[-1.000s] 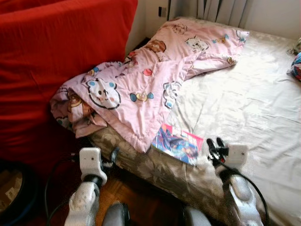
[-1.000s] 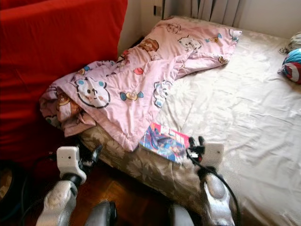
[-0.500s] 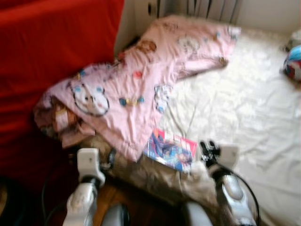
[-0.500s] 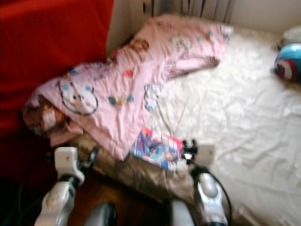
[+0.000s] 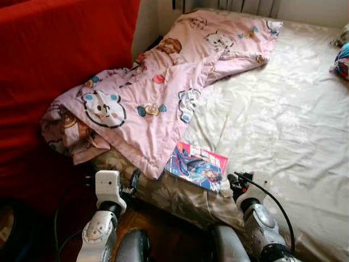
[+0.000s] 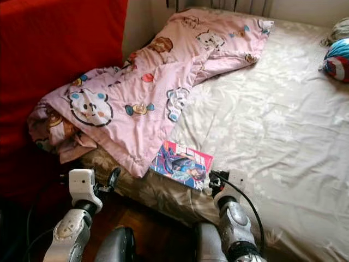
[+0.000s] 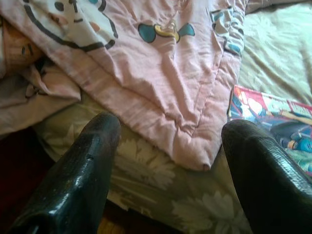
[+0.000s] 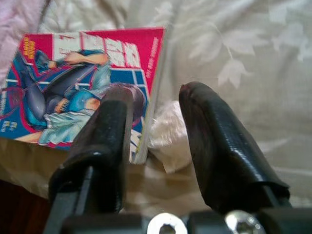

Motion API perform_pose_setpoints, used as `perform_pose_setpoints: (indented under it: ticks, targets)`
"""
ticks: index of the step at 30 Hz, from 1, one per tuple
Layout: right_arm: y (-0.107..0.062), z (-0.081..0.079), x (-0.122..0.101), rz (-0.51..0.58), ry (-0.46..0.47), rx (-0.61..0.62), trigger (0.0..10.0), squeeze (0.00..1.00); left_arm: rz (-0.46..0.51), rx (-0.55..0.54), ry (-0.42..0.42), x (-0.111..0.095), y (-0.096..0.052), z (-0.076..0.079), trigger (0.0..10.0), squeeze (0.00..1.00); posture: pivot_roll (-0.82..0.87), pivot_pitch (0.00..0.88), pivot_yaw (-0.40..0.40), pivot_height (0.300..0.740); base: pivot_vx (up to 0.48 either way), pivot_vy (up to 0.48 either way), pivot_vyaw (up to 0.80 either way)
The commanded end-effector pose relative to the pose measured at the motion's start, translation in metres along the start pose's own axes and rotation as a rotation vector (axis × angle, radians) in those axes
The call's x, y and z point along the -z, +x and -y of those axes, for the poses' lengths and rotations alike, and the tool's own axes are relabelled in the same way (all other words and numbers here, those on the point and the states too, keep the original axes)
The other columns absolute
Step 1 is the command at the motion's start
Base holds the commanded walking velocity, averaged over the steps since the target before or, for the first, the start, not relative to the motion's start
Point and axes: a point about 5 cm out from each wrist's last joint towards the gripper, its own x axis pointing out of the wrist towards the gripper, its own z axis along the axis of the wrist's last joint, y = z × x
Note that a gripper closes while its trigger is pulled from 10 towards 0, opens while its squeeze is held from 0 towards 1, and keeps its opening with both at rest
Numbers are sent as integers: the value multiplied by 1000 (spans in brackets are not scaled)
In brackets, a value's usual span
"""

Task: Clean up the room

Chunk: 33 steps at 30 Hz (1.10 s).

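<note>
1. Fingers of the right gripper stood apart with a modest gap, nothing pinched between them; they hovered low at the near edge of the bed, just beside the comic book.
2. Comic book lay flat on the pale floral sheet near the bed's front edge, its far corner uncovered just beside the hem of the pink cartoon quilt. From the wrist camera, one finger sat over the cover's near corner, the other past the spine over a small white crumpled scrap.
3. Left gripper was held off the bed's corner, fingers spread wide and empty, pointed at the quilt's hanging corner.
4. Judged step: picking up the comic. A flat book on soft bedding gives little lip, so the grip likely wants the spine edge taken between the fingers, pressing slightly into the mattress.
5. Risks as I read them: closing on the scrap or a fold of sheet instead; dragging the quilt hem along.
6. A blue and red ball rested at the far side, well apart.
</note>
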Motion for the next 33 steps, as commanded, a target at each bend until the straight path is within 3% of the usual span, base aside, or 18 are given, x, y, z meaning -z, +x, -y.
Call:
perform_pose_setpoints:
  ticks: [1,9,10,11,21,33]
  targets:
    - [0,2,3,-24,21,23,10000,1000,-16,1,17,1,-4,-3,10000,0,-38,249,38,621,0,0,0]
    - [8,4,-11,-25,30,74,10000,1000,-34,25,38,-4,-12,-7,10000,0,-5,302,64,621,0,0,0]
    - [10,1,-14,-27,19,67,10000,647,-39,23,37,-4,-14,-7,10000,0,4,312,69,621,0,0,0]
    - [10,1,-14,-30,11,66,10000,0,-39,22,37,-5,-16,-8,10000,0,14,319,73,621,0,0,0]
    - [12,0,-18,-23,32,96,10000,0,-78,18,45,-9,-40,-11,10000,0,71,393,101,621,0,0,0]
    - [13,3,-37,136,109,119,10000,0,-100,23,52,-11,-43,-7,10000,0,65,393,102,621,0,0,0]
